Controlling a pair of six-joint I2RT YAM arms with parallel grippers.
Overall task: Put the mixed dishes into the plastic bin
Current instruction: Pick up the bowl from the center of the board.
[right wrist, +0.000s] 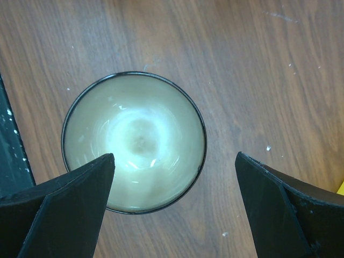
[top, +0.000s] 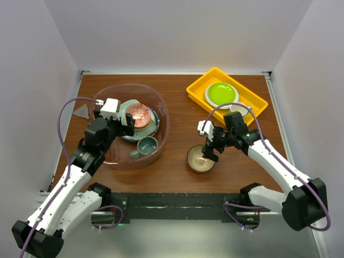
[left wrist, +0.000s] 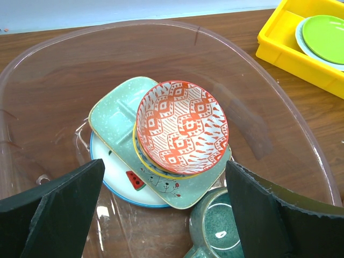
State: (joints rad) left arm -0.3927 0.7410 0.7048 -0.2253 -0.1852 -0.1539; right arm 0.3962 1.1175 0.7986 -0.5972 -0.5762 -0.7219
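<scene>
Transparent pink plastic bin point(top: 121, 157) is seen whole only from above; its stacked mint dish point(left wrist: 115, 115) and red-patterned bowl point(left wrist: 180, 129) are detailed at the left wrist. A cream bowl point(right wrist: 134, 142) is seen on the counter point(right wrist: 258, 64) below wide-spread right fingers point(right wrist: 70, 215); left fingers point(left wrist: 59, 209) are likewise wide, empty

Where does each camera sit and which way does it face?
Top external: above and behind, looking down on the brown wooden table; both arms show.
Left wrist: looks down into the transparent plastic bin of dishes; open left gripper shows.
Right wrist: looks down on the cream dark-rimmed bowl; open right gripper shows.
Shared: top and left wrist see the bin.
</scene>
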